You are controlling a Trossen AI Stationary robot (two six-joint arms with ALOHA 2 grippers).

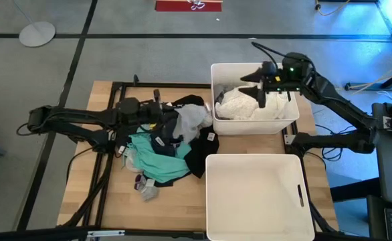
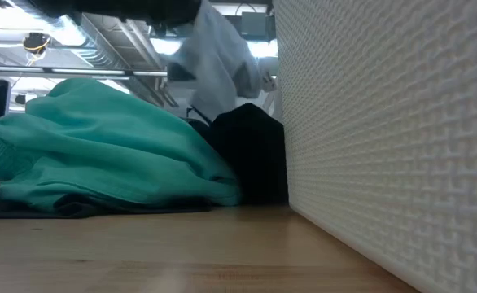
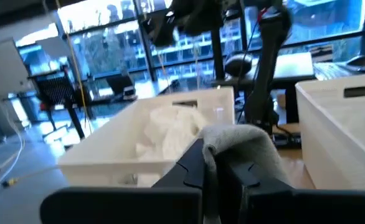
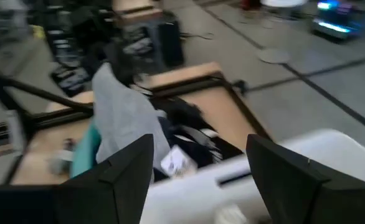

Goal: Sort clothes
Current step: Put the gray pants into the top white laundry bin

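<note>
A pile of clothes lies mid-table: a teal garment, black pieces and a small sock near the front. My left gripper is shut on a light grey garment raised above the pile. My right gripper hovers open over the far white bin, which holds white clothes. Nothing is between its fingers. My left gripper pinches a bunched upper part of the light grey garment between its two fingers. The fingers lie about level and point toward the table's right side. The cloth drapes over the fingertips and hangs slack below them, down toward the pile.
An empty white bin stands at the near right; its textured wall fills the right of the low view. A black metal frame runs along the table's left part. Bare wood lies at the near left.
</note>
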